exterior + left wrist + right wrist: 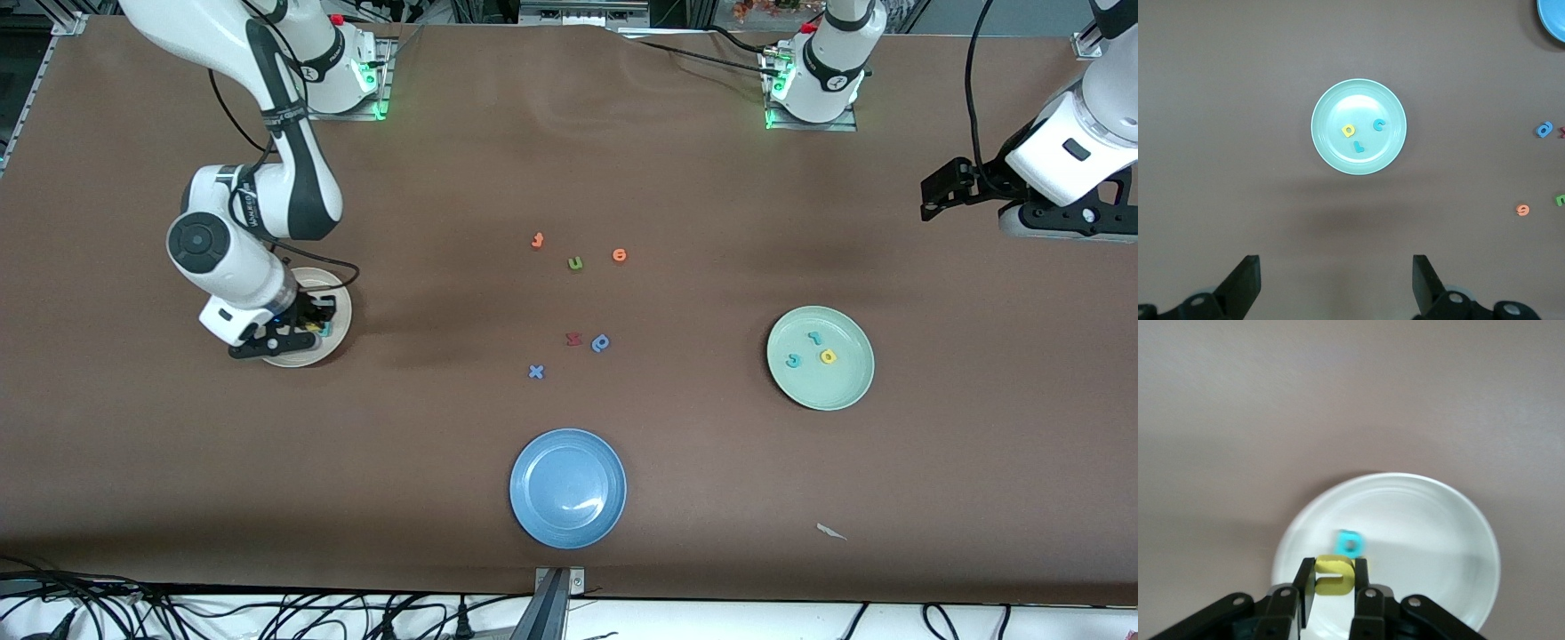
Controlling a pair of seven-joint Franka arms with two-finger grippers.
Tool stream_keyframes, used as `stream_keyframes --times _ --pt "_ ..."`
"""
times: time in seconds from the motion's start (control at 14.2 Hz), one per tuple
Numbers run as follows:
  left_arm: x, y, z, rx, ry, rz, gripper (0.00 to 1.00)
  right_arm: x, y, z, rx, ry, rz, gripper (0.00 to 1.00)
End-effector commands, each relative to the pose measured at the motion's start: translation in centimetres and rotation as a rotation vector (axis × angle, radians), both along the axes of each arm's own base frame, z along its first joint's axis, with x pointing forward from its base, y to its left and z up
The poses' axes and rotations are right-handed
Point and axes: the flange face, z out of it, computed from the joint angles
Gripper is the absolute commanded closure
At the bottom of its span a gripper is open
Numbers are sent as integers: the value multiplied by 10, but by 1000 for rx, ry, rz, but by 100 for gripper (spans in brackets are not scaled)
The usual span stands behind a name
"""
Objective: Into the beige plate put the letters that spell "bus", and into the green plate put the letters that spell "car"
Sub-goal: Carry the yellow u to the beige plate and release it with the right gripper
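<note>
Holding a yellow letter [1335,575] pinched between its jaws, the right gripper [1333,583] hangs low over the beige plate [1451,533], which sits on the desk [711,178] toward the right arm's end. The curved shape of that letter suggests the "u", though from this angle it could be the "s"; I cannot tell which for certain. A teal "b" [1350,542] already lies in the beige plate, just beside the held letter. No other yellow letter shows in that plate or among the loose ones, so the third letter of "bus" is either hidden under the gripper or not visible.

The green plate [853,391], well apart from the beige plate toward the left arm's end, already holds the teal "c" [1379,125], the yellow "a" [1348,131] and the thin teal "r" [1358,147], so "car" looks finished.

Between the two plates, the leftover letters stay on the desk: two orange ones [620,255], a green "u" [575,263], a dark red one [573,339], a darker blue "p"-like letter [601,343] and a blue "x" [535,372]. A blue plate [533,516] lies nearer the front camera than these.

The left gripper [1337,283] waits high above the desk near the green plate, its jaws spread wide and holding nothing. What seems left is releasing the yellow letter into the beige plate.
</note>
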Motion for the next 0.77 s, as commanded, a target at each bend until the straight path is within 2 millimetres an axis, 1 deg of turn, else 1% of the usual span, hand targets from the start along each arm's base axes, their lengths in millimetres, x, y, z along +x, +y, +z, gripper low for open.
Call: stream_keyframes --times 0.0,0.07,0.14,0.28,0.42,0.56,0.7 --pt "-1 1 8 -29 2 -16 0 -16 -15 -8 4 -26 57 68" --pt "-1 1 8 -29 2 -18 0 -14 -18 -7 11 -29 35 11" --pt "-1 2 8 -29 2 -16 0 -14 -18 -5 17 -17 29 0" --pt "-1 2 7 -29 4 -15 0 1 -8 15 27 27 -15 0" --pt "-1 1 7 -29 4 -16 0 10 11 34 30 60 -95 0" --pt "-1 2 7 -29 4 -15 0 14 32 47 32 75 -127 0" --pt "-1 1 7 -29 4 -16 0 14 46 54 30 79 -162 0"
